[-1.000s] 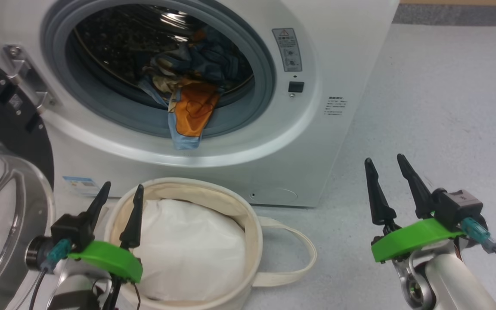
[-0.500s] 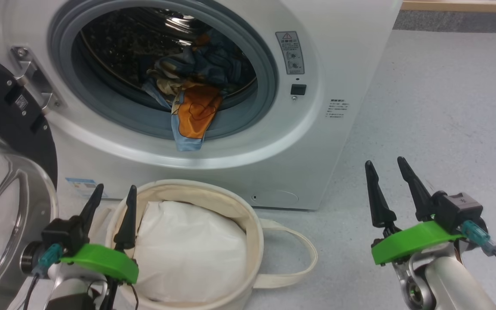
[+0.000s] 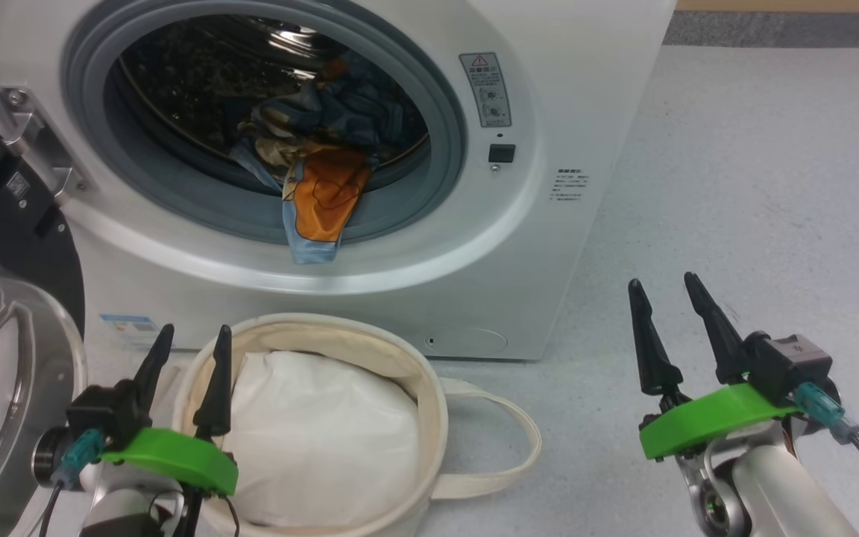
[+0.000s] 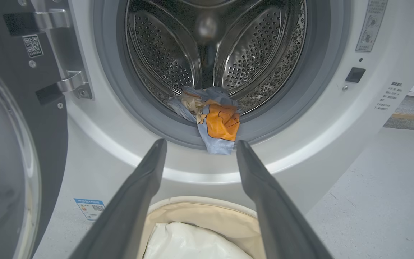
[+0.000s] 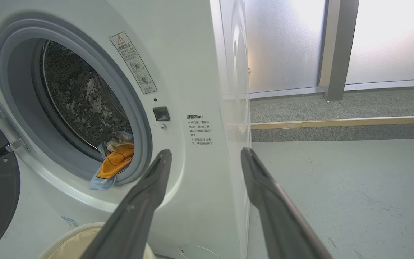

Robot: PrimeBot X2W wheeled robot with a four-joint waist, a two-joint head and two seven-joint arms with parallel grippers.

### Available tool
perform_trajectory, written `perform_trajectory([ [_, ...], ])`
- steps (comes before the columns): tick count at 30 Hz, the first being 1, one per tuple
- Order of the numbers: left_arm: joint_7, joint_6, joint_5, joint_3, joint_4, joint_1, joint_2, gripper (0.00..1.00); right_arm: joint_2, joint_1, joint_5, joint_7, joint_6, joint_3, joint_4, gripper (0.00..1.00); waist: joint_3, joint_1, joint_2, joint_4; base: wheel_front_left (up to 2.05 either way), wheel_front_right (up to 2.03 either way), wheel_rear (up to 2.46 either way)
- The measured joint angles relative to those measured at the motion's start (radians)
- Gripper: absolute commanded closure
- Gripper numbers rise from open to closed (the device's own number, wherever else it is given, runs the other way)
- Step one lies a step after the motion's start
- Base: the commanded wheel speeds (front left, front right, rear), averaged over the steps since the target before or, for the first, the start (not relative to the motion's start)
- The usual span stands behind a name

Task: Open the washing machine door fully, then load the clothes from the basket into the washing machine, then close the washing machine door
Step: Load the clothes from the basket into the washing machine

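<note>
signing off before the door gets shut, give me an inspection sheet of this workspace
surface: grey speckled floor
job's things: big white front-loading washing machine; its round black-rimmed glass door swung open at left; light blue bear-print garment in the steel drum, one end over the grey rubber seal; round cream canvas basket in front
clutter: plain white padded cloth in the basket
grippers: left gripper open at the basket's left rim; right gripper open above the floor; both empty
cables: dark wires with teal plugs at both wrists
surroundings: frosted glass panels, wooden floor strip

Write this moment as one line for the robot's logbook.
door: open | clothes: in drum, end draped over seal | basket: holds white cloth | left gripper: open, empty | right gripper: open, empty | next: likely close door
</note>
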Motion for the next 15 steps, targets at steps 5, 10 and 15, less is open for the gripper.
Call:
perform_trajectory([
  [5,0.000,0.000,0.000,0.007,0.006,-0.002,-0.006,0.00,0.003,0.000,0.000,0.000,0.000,0.003,-0.003,0.00,0.007,0.0000,0.0000,-0.012,0.00,0.00,0.00],
  [10,0.000,0.000,0.006,-0.017,0.075,-0.048,-0.014,0.00,0.012,-0.001,0.000,0.000,0.000,0.014,-0.007,0.00,0.022,0.0000,0.0000,-0.032,0.00,0.00,0.00],
  [15,0.000,-0.001,0.025,-0.044,0.187,-0.181,-0.013,0.00,0.015,-0.003,0.000,0.000,0.000,0.015,-0.014,0.00,0.056,0.0000,0.0000,-0.056,0.00,0.00,0.00],
])
